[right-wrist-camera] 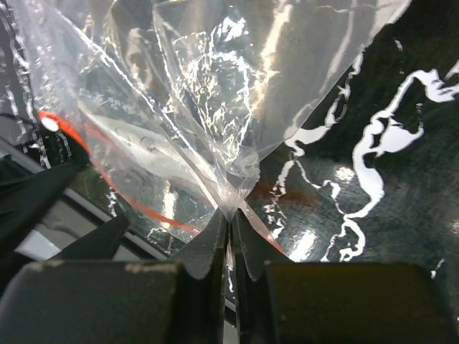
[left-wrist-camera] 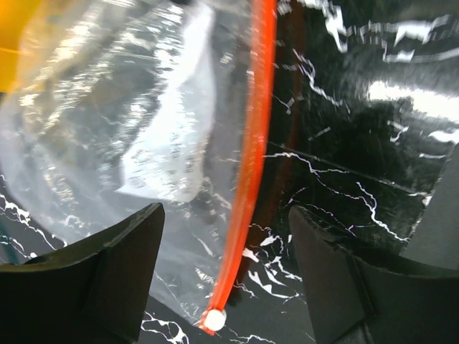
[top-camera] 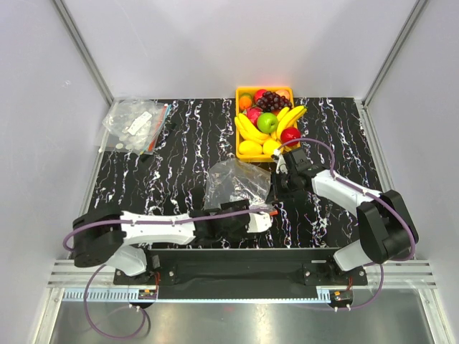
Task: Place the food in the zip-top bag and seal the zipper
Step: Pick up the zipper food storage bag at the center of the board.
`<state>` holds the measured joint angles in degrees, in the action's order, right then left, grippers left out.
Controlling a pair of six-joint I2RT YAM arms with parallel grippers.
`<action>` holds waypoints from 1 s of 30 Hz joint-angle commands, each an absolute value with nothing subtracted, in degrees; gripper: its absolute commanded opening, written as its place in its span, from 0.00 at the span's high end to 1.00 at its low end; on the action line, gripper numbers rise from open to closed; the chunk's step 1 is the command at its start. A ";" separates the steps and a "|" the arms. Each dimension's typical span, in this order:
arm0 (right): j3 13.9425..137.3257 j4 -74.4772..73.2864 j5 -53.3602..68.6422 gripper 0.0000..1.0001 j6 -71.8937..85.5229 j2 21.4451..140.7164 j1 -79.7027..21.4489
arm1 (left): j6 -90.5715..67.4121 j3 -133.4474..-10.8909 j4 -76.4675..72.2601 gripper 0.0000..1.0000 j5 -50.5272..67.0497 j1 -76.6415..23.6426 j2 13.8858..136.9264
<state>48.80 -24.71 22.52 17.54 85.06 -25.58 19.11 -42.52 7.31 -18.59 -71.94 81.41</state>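
Observation:
The clear zip-top bag [top-camera: 233,183] lies crumpled and empty on the black marbled table, in front of the yellow tray. Its red-orange zipper [left-wrist-camera: 251,158] runs along the bag's near right edge and ends in a white tip. My left gripper [left-wrist-camera: 226,215] is open, with one finger on each side of the zipper's end, not touching it. My right gripper [right-wrist-camera: 231,218] is shut on a pinch of the bag's plastic near the mouth; the zipper [right-wrist-camera: 107,179] shows to its left. The food [top-camera: 267,118] is bananas, apples, grapes and an orange, all in the tray.
The yellow tray [top-camera: 239,93] stands at the back centre, just beyond the right gripper [top-camera: 280,183]. A pile of clear packets with white labels [top-camera: 136,123] lies at the back left. White walls enclose the table on three sides.

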 commanded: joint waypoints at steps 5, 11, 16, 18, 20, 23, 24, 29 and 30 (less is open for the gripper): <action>51.50 -23.29 26.28 0.89 17.05 85.34 -25.22 | 21.53 -44.82 3.25 0.29 -25.12 -72.69 88.41; 50.54 -21.80 27.51 0.89 17.14 85.60 -25.23 | 21.53 -45.00 1.06 0.64 -28.04 -71.90 88.68; 50.10 -21.10 27.60 0.88 17.40 85.70 -25.22 | 20.40 -45.70 0.96 0.93 -27.25 -70.85 88.24; 50.01 -20.83 27.25 0.87 17.93 85.52 -25.14 | 18.47 -46.93 4.63 1.00 -24.02 -69.62 88.42; 50.10 -20.57 27.33 0.78 18.46 84.91 -25.14 | 14.87 -48.07 6.67 1.00 -20.50 -67.17 87.28; 50.27 -19.34 28.39 0.67 19.07 83.32 -25.22 | 8.89 -48.87 11.05 1.00 -15.65 -65.40 84.56; 50.27 -18.81 28.82 0.66 20.03 82.97 -25.14 | 8.01 -48.78 11.77 1.00 -15.56 -65.39 83.77; 55.35 -18.28 32.16 0.74 21.27 86.39 -25.31 | 0.98 -46.32 15.02 1.00 -13.37 -65.39 76.21; 56.42 -18.37 32.43 0.75 21.62 87.44 -25.40 | 0.18 -45.62 15.55 1.00 -12.92 -65.39 74.20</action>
<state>51.24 -20.91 29.28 20.29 85.69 -25.43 6.07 -46.30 13.82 -16.67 -65.21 79.75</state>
